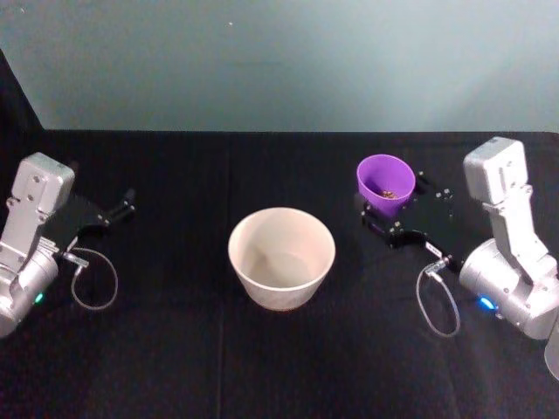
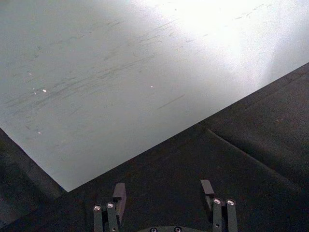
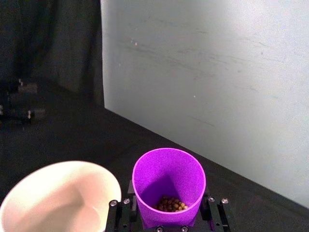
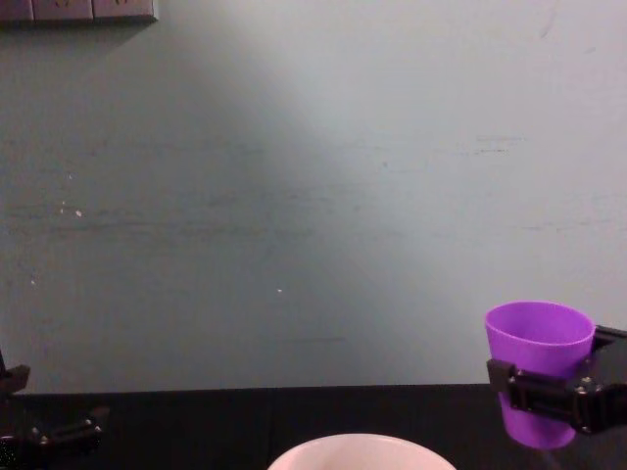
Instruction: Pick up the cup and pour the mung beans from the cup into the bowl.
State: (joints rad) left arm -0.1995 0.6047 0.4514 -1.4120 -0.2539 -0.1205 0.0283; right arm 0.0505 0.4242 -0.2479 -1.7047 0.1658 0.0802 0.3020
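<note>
To the right of the bowl point(image 1: 279, 292), you will find the right gripper point(image 1: 395, 209) clamped on the cup point(image 1: 384, 181), which is upright with beans point(image 3: 170, 204) inside. To the bowl's left, the left gripper point(image 2: 163, 189) sits parked, jaws apart.

- cup point(image 1: 384, 181): purple plastic, smooth, with a soft sheen;
- bowl point(image 1: 281, 292): pale pinkish-white, smooth and matt;
- table point(image 1: 175, 349): covered in black matt cloth, creased in places;
- wall point(image 1: 262, 61): pale flat finish, scuffed and scratched;
- left gripper point(image 2: 163, 189): matt black, with bright metal screws;
- right arm point(image 1: 511, 205): smooth silver-grey shell, lightly glossy
</note>
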